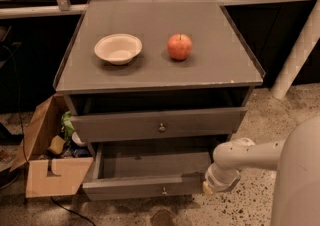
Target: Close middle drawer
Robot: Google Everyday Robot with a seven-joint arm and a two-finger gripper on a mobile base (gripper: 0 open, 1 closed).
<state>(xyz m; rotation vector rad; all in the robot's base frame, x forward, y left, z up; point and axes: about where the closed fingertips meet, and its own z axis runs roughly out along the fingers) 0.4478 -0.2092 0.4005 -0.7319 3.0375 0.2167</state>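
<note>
The middle drawer (pixel 145 186) is a grey-brown shallow box pulled far out of the cabinet, with a low front panel and a small round knob (pixel 163 190). Its inside looks empty. My gripper (pixel 206 188) is at the right end of that front panel, on the end of the white arm (pixel 250 155) that comes in from the right. It is against or very close to the panel's corner. The drawer above, with the taller front panel (pixel 160 124), stands slightly out.
A white bowl (pixel 118 48) and a red apple (pixel 179 46) sit on the cabinet top (pixel 220 65). An open cardboard box (pixel 47 167) with clutter stands on the floor to the left. A white post (pixel 297 52) leans at the right. My white body (pixel 300 185) fills the lower right.
</note>
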